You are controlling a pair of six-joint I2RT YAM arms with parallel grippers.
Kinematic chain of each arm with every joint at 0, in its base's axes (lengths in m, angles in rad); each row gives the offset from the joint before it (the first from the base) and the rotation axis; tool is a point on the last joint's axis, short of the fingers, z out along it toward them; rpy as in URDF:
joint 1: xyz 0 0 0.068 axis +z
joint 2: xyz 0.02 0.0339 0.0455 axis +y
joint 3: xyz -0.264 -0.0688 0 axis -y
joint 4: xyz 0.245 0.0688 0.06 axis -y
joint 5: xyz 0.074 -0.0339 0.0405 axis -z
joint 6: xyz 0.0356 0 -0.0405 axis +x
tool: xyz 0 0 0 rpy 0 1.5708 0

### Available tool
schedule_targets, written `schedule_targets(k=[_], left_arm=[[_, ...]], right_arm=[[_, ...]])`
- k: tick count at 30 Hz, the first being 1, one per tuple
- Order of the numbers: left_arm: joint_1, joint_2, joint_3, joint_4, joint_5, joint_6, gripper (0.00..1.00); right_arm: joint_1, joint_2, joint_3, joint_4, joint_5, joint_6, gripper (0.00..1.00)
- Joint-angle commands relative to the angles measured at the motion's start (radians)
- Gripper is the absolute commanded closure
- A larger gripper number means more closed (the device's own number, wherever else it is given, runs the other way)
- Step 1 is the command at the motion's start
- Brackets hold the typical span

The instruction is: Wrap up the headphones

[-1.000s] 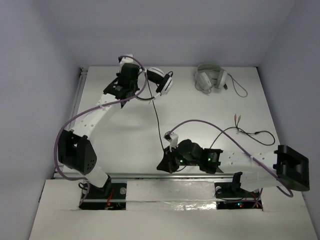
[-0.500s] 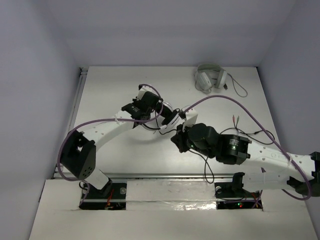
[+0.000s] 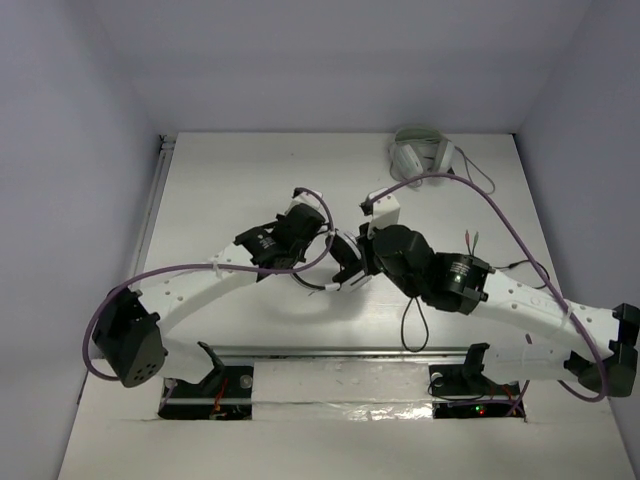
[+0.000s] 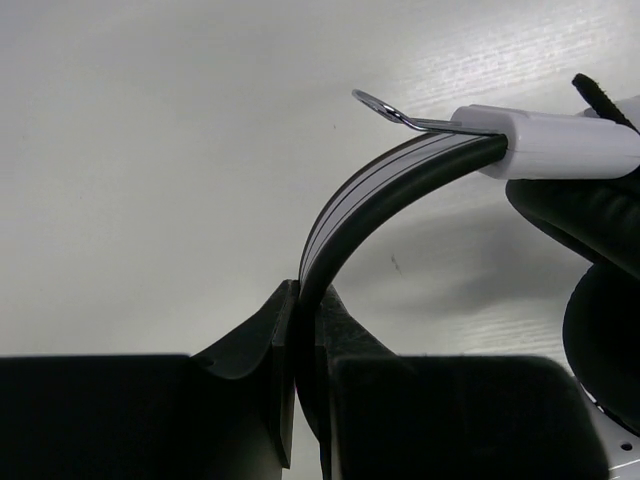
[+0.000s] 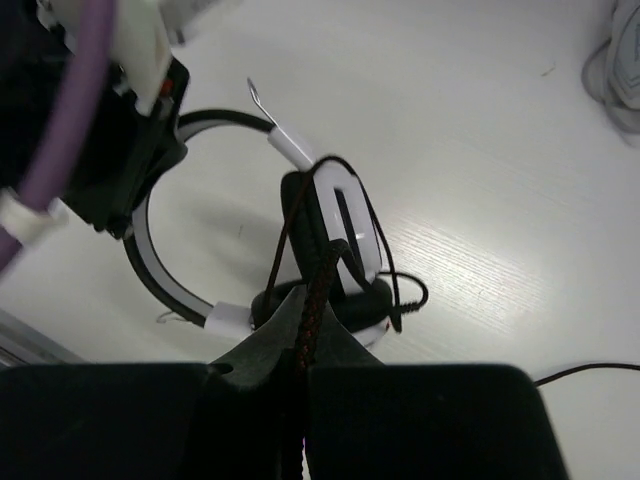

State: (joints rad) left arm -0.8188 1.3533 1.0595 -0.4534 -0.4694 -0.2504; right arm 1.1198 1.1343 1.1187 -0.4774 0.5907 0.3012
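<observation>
The left end effector (image 4: pixel 297 305) pinches the headphones (image 5: pixel 335 225) by the headband (image 4: pixel 345 205). The right end effector (image 5: pixel 300 300), just short of the ear cups (image 5: pixel 345 235), pinches the cable (image 5: pixel 318 262). Perhaps two turns look wound, with much cable left trailing.

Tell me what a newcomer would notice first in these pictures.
Both arms meet at mid-table over the headphones. The left gripper is clamped on the black headband, and the right gripper pinches the thin black cable, which drapes over the ear cups. A second, pale headphone set lies alone near the far edge, to the right.
</observation>
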Motion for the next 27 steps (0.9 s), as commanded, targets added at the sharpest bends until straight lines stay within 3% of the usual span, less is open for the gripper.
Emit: schedule_targets(k=[1, 4, 12, 15, 21, 27], left_arm=[[-0.019, 0.012, 0.026, 0.003, -0.044, -0.022, 1.0], [-0.002, 0.029, 0.069, -0.004, -0.046, -0.046, 1.0], [0.268, -0.048, 0.077, 0.177, 0.34, -0.07, 1.0], [0.305, -0.052, 0.098, 0.214, 0.414, -0.102, 1.0], [0.316, -0.005, 0.152, 0.254, 0.414, -0.13, 1.0], [0.268, 0.052, 0.134, 0.282, 0.359, -0.129, 1.0]], right_arm=[[-0.011, 0.034, 0.099, 0.065, -0.028, -0.048, 1.0], [-0.011, 0.064, 0.138, -0.012, -0.126, -0.022, 1.0], [-0.011, -0.148, -0.066, -0.001, -0.285, 0.091, 1.0], [-0.011, -0.156, -0.12, 0.009, -0.365, 0.101, 1.0], [-0.002, -0.091, -0.122, 0.102, -0.468, 0.102, 1.0], [0.018, -0.021, 0.009, 0.076, -0.454, 0.073, 1.0]])
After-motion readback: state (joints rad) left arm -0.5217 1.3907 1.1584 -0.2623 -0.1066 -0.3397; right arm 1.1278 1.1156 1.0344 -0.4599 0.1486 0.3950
